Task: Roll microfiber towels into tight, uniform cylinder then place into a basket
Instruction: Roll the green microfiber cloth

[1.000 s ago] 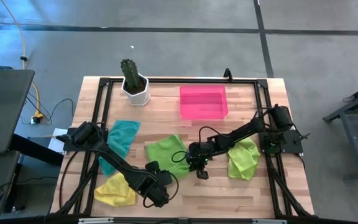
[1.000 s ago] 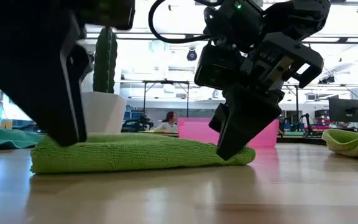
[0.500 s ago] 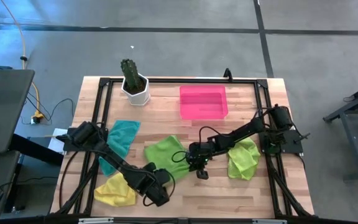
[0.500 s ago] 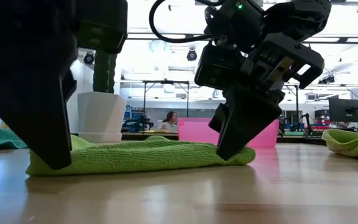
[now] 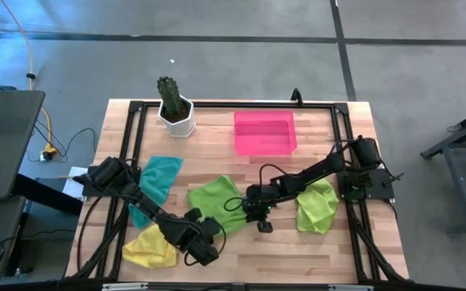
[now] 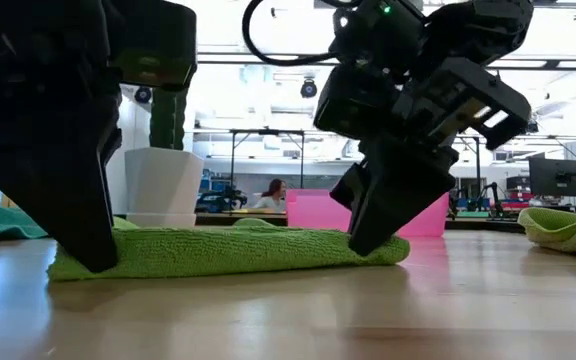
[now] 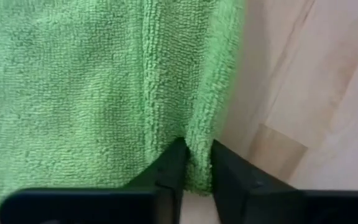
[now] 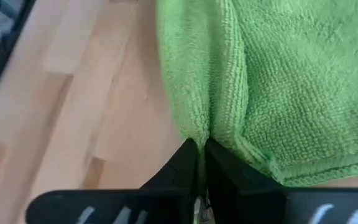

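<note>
Here, with only small parts of the lime green towel hidden behind our dark arms in the low view, we see it lying flat mid-table, left gripper and right gripper fingers each pinched on a plush edge.
</note>
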Available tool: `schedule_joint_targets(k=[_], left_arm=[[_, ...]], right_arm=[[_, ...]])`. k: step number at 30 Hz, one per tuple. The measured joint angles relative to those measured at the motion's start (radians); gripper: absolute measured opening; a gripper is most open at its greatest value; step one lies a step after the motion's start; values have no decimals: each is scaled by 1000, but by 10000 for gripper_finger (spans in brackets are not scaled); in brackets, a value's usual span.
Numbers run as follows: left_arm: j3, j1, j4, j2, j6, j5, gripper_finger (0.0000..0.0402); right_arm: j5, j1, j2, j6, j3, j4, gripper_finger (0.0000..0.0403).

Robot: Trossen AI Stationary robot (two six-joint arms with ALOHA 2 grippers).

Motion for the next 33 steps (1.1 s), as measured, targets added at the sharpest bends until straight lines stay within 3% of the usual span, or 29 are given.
schedule_joint_targets(k=[3, 9, 15, 25, 33], left_arm=[[0, 4, 4, 0, 22, 6, 9], [1, 10, 6, 0, 108, 63, 12], [1, 28, 2, -1, 150, 88, 4], [1, 44, 4, -2, 183, 114, 2], [0, 44, 7, -2, 160, 112, 7]], right_arm=[[21, 0, -52, -111, -1, -46, 35], [82, 21, -165, -377, -1, -121, 89], [120, 107, -131, -642, -1, -126, 117], [242, 131, -84, -645, -1, -65, 119], [249, 103, -84, -587, 0, -81, 121]])
